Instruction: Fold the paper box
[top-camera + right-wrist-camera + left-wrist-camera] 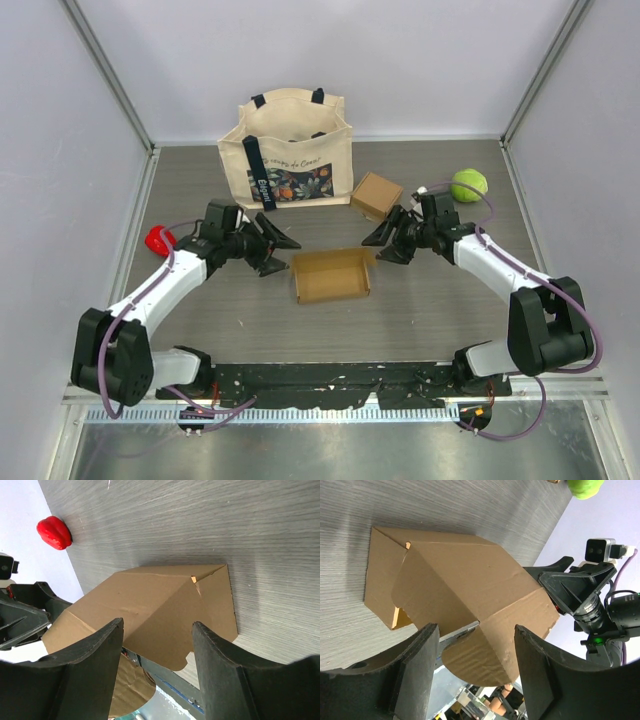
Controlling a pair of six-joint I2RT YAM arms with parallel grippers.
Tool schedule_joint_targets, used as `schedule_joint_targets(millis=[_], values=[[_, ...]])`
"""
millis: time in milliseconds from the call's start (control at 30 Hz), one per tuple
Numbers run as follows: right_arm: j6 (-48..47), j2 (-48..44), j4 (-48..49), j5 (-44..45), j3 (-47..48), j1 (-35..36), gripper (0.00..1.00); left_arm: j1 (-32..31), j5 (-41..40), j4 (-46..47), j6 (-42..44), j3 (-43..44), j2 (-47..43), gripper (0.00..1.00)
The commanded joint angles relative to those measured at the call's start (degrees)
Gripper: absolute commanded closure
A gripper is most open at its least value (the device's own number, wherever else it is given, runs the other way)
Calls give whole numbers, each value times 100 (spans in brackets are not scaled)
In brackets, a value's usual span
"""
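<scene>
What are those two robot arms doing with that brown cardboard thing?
They are folding a paper box. The half-folded box lies on the table between them, its top open. The left gripper and right gripper point at it from either side, both open, neither holding it. Nearby sit a tote bag, a small closed box, a green ball and a red object.
</scene>
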Motion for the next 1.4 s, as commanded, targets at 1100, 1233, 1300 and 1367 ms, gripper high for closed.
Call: schedule_joint_targets(millis=[1100,1233,1300,1367], values=[[442,-187,1272,22,-841,699,44,-604,-169,815,803,-848,-20,53],[240,-310,1193,285,-806,822,44,-604,-240,683,1119,-1068,-239,49],[161,-354,1202,338,-789,875,44,-604,-292,700,1225,-1138,-485,43],[91,-354,1175,426,-736,919,44,-613,-449,570,1365,-1122,-739,37]])
